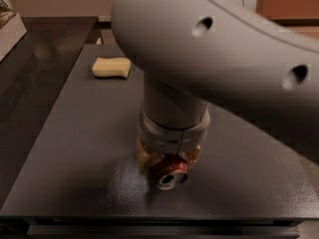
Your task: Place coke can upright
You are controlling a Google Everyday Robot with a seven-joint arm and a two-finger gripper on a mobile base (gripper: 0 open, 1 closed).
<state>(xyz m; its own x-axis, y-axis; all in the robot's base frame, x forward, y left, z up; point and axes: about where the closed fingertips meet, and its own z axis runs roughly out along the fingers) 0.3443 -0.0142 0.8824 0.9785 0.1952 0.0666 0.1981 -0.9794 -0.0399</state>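
Camera view. Tool (168,164) raised a little above the table (75,158), near its front edge, under the grey wrist (172,126). Closed on the coke can (172,174), with yellowish fingers (143,158) against both sides. Can lying on its side between the fingers, silver end facing forward. Yellow sponge (111,67) well apart, behind the tool and toward picture left.

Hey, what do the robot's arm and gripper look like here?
The arm is a thick, smooth, light-grey rounded shell with two dark round holes. It narrows to a grey cylindrical wrist with a seamed collar. The gripper, down at the coke can near the table front, is yellowish-tan. No cables visible.
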